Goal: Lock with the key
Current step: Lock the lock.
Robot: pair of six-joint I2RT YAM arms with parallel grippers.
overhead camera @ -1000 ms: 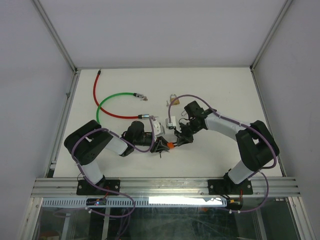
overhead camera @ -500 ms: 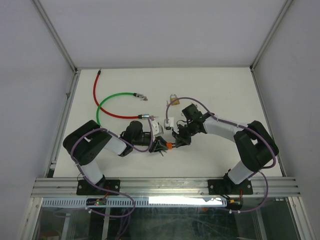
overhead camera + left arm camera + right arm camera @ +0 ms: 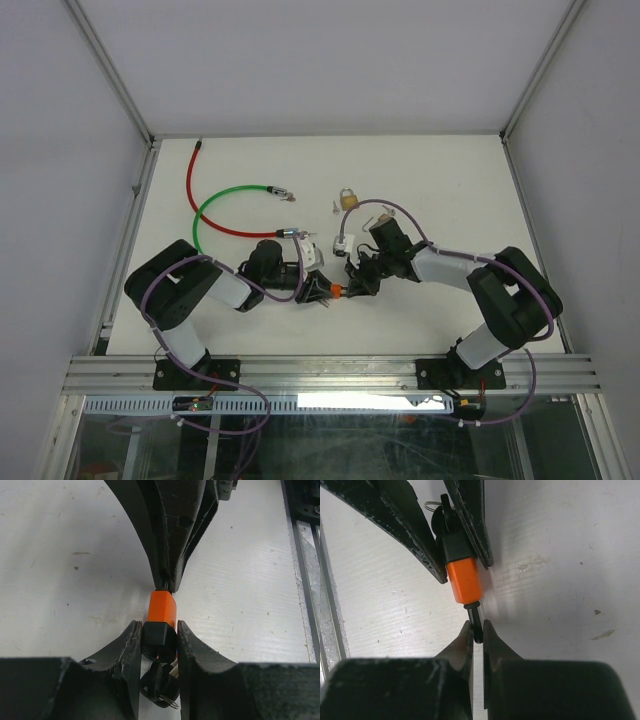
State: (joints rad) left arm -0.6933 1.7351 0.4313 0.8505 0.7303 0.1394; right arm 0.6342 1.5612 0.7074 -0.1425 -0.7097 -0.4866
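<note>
A small padlock with an orange body (image 3: pixel 162 607) and a black end cap hangs just above the table between both grippers (image 3: pixel 339 291). My left gripper (image 3: pixel 159 630) is shut on the black cap. The black-headed key (image 3: pixel 159 682), with its wire ring, sticks out of that cap between the left fingers. My right gripper (image 3: pixel 477 630) is shut on the lock's thin black shackle (image 3: pixel 477 622), facing the left gripper. From the right wrist, the orange body (image 3: pixel 462 582) and the key head (image 3: pixel 440 515) show between the left fingers.
A brass padlock (image 3: pixel 348 198) with small keys beside it lies behind the grippers. A red cable (image 3: pixel 192 190) and a green cable (image 3: pixel 225 200) curl at the back left. The metal rail (image 3: pixel 330 372) runs along the near edge.
The right arm's wrist has swung nearer and lower. Both grippers keep their hold on the orange padlock, which has hardly moved.
</note>
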